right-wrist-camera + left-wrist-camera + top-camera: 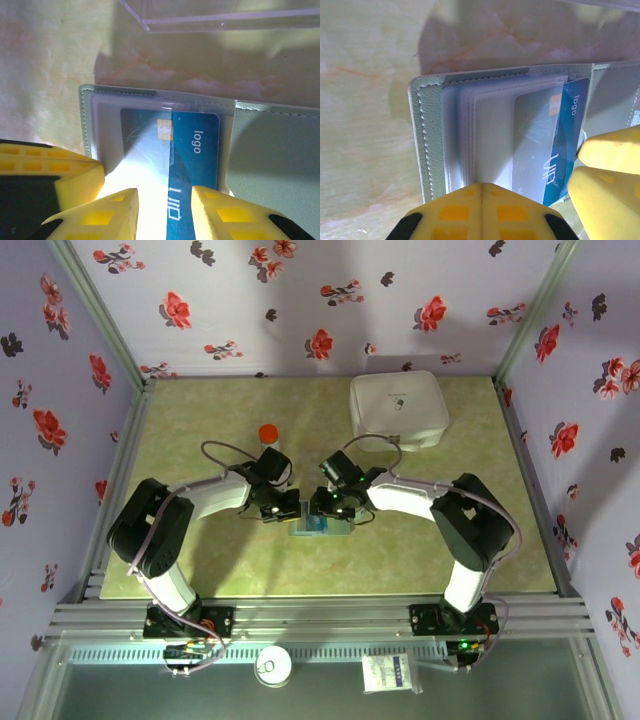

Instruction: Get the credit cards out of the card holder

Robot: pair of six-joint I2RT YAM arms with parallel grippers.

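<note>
The card holder (322, 530) lies open on the table between both grippers, its grey-green stitched panel (427, 150) bearing a stack of clear sleeves. A blue credit card (197, 150) printed "logo" sticks about halfway out of the top sleeve, also seen in the left wrist view (570, 130). My left gripper (482, 187) is shut, its tips resting on the sleeves near the holder's edge. My right gripper (165, 197) is open, one finger on each side of the blue card's near end. From above, the left gripper (290, 510) and right gripper (330, 508) almost meet.
A large white rounded box (397, 408) stands at the back right. A red-capped object (268, 433) stands behind the left gripper. A clear plastic edge (225, 17) lies just beyond the holder. Flowered walls enclose the table on three sides.
</note>
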